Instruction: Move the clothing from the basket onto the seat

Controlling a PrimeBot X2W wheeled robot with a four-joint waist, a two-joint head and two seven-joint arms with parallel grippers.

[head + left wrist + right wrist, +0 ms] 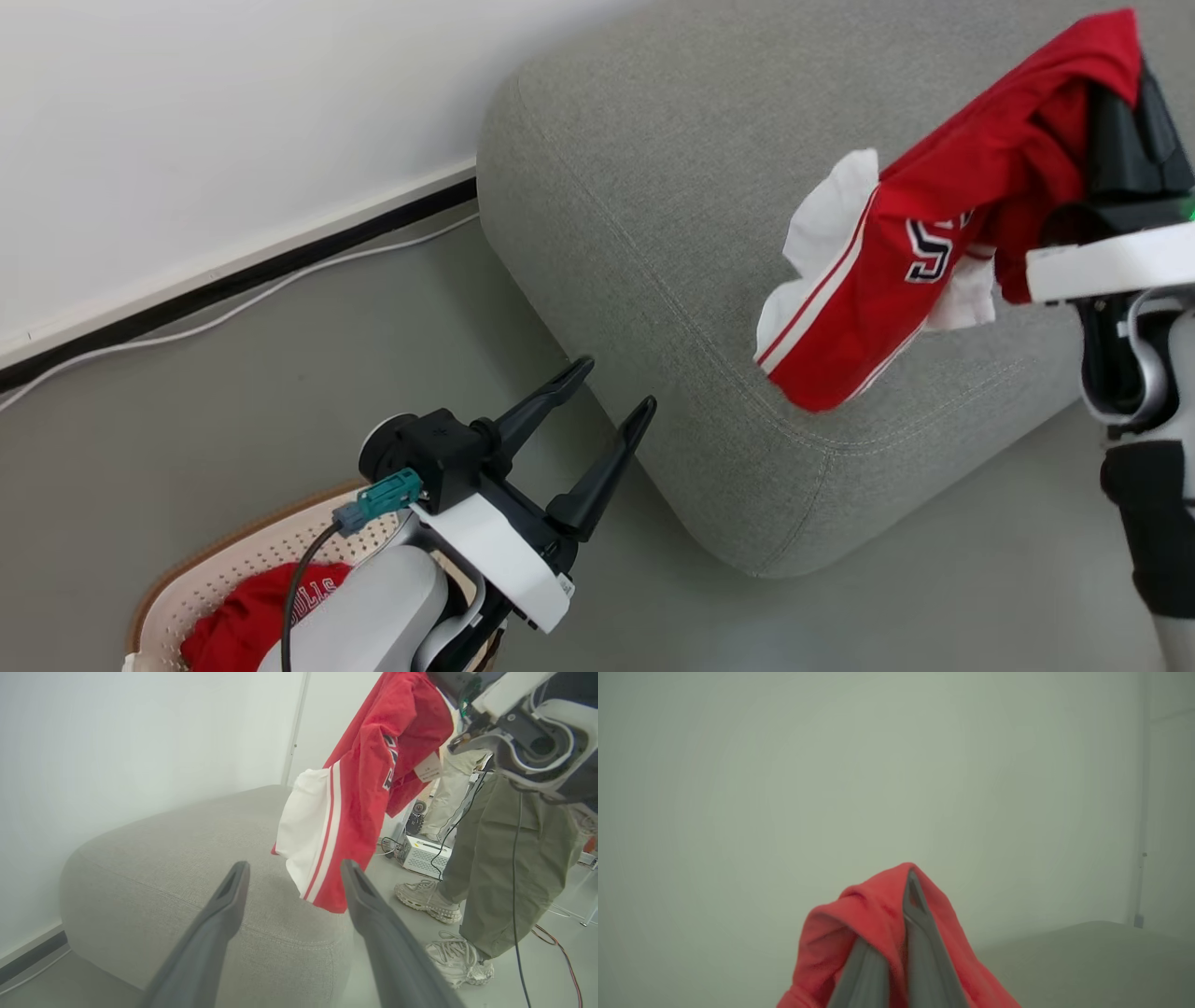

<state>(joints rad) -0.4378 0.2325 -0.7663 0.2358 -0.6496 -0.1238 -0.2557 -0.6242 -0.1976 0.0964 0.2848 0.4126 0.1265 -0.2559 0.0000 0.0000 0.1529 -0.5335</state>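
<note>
Risk: on release, the striped red garment point(943, 233) may be snagged on the fingertips it is draped over, or slid off the seat point(653, 233), being hung near its rounded corner. The right gripper point(908, 914) is raised, pinched on it. The left gripper point(611, 387) is held low between basket point(252, 551) and seat, spread and empty. A second red garment point(238, 621) is seen inside the basket.

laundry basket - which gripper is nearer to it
Left. The left gripper hovers open just past the laundry basket rim, toward the seat. The right gripper is far off, raised near the seat, shut on the red striped garment.
</note>
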